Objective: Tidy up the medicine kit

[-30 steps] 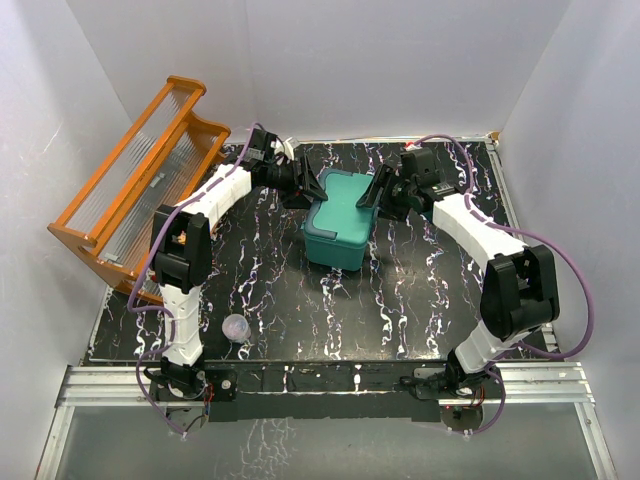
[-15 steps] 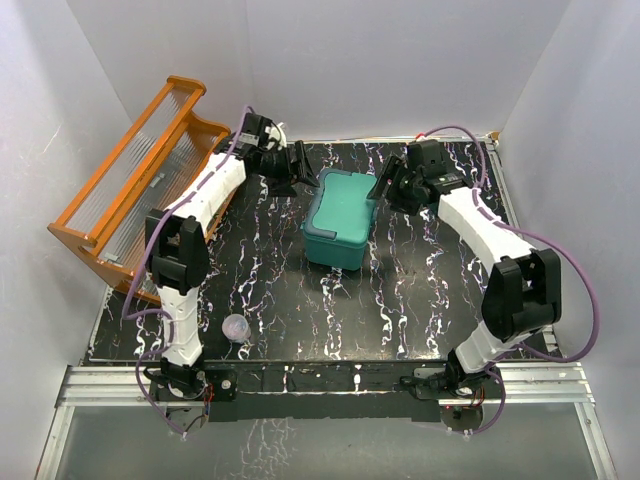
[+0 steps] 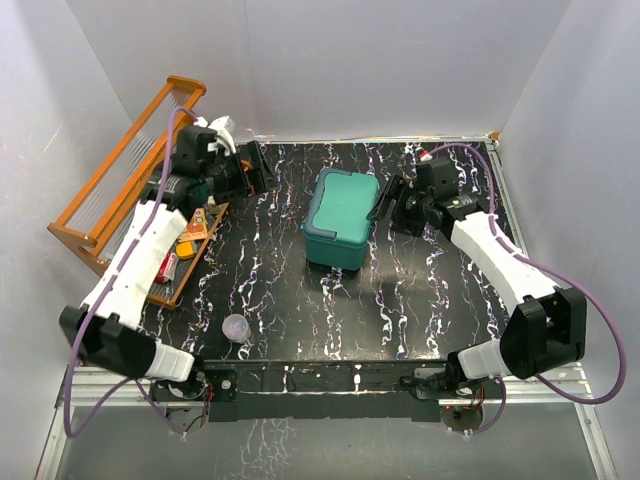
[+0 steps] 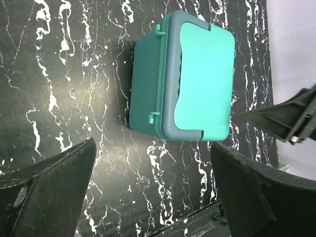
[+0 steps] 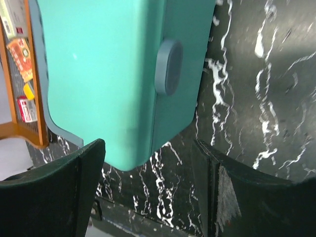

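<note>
The medicine kit [image 3: 340,215] is a teal box with its lid shut, standing in the middle of the black marbled table. It also shows in the left wrist view [image 4: 187,84] and, close up, in the right wrist view [image 5: 108,69]. No separate insert tray is in view. My left gripper [image 3: 256,168] is open and empty, well to the left of the kit; in its own view [image 4: 153,148] the jaws stand wide apart. My right gripper [image 3: 382,205] is open and empty beside the kit's right side, with nothing held between the fingers in its own view [image 5: 150,148].
An orange wooden rack [image 3: 120,180] with clear ribbed panels leans at the left wall. Its low shelf holds small orange and red packets [image 3: 185,240], which also show in the right wrist view [image 5: 19,54]. A small clear round thing [image 3: 235,327] lies near the front left edge.
My left arm has swung left and back from the kit toward the rack, uncovering the shelf with packets. My right gripper has drawn slightly right. The kit has not moved.
</note>
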